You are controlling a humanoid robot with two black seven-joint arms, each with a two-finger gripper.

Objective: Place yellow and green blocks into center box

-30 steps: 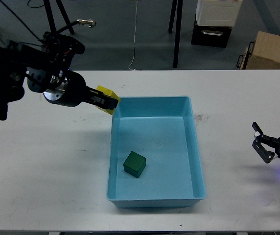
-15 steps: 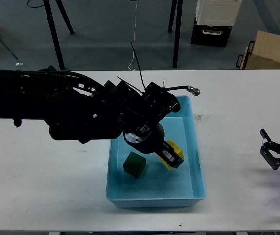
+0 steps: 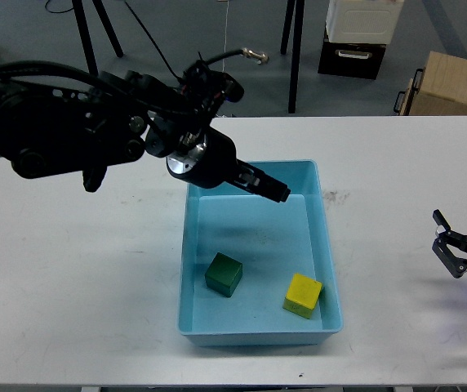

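The light blue box (image 3: 330, 269) sits in the middle of the white table. A green block (image 3: 224, 273) lies inside it at the front left. A yellow block (image 3: 303, 295) lies inside it at the front right, near the right wall. My left gripper (image 3: 276, 191) is above the box's back part, empty, well apart from both blocks; its fingers look close together, but it is dark and I cannot tell its state. My right gripper (image 3: 455, 245) is at the table's right edge, open and empty.
The white table (image 3: 78, 269) ends at the front just below the box. Beyond its back edge are stand legs (image 3: 295, 57), a cardboard box (image 3: 454, 86) and a black-and-white case (image 3: 356, 37) on the floor.
My left gripper let go of the yellow block, which now lies in the box's front right. The left arm has risen and pulled back to the box's back part. The right gripper barely moved.
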